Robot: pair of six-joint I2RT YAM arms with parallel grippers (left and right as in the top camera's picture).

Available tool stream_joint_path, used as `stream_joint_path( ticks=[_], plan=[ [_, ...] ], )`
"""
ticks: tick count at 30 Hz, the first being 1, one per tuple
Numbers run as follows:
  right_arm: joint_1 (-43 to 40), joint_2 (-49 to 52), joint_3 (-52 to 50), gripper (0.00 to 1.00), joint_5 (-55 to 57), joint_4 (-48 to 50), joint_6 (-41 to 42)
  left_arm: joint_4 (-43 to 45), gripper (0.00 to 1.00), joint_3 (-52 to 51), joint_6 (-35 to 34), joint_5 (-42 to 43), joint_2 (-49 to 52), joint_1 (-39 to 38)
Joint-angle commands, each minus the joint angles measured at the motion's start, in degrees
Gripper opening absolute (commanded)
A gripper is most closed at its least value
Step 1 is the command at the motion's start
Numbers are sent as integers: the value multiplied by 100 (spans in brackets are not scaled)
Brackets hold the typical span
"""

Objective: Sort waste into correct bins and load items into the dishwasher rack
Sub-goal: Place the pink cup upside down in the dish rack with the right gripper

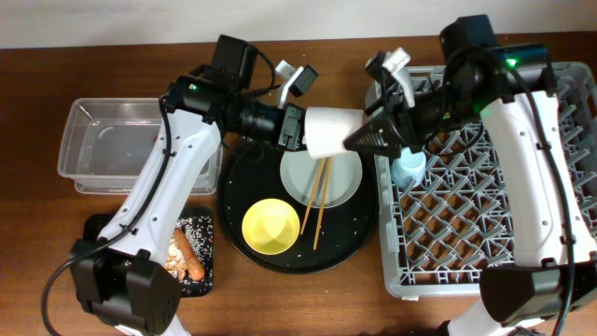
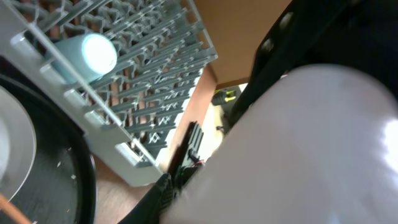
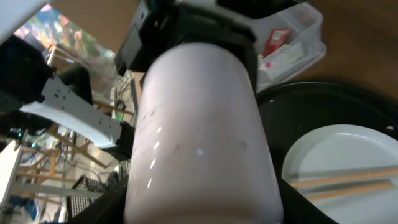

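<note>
The pink cup [image 1: 331, 131] hangs on its side in the air above the large round black tray [image 1: 359, 245]. My left gripper [image 1: 294, 126] is opening at its left end. My right gripper [image 1: 373, 136] closes on its right end, a finger against each side in the right wrist view [image 3: 199, 208]. The cup fills both wrist views [image 2: 298, 143] [image 3: 199, 124]. The light blue cup [image 1: 409, 168] stands in the grey dishwasher rack [image 1: 485, 233]. The pale plate [image 1: 340, 177] carries the wooden chopsticks [image 1: 317, 201], next to the yellow bowl [image 1: 271, 226].
The clear tub [image 1: 103, 149] stands at the far left, and a red wrapper [image 3: 273, 42] lies in it. The small flat black tray [image 1: 201, 227] at the front left holds the sausage-like stick [image 1: 192, 254] and pale scraps [image 1: 176, 254].
</note>
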Motion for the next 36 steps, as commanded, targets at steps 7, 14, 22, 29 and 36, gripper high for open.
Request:
stream_joint_path(
  ticks=[7,14,22,29,36],
  plan=[
    [-363,-48,114,54,52,-321,66,-2,47,-103,116,-632,9,-17],
    [-363,-48,114,51,3053,-437,2302,-413,53,-103,116,-1622,9,149],
    [-361,-79,4,48,4750,-629,3871,-866,52,-103,118,-2153,9,149],
    [-361,-704,-1617,40,5200,-627,4164,-1029,52,-103,118,-2297,9,149],
    [-361,-758,-2597,40,5270,-450,4164,-1014,52,-103,118,-2302,9,138]
  ],
)
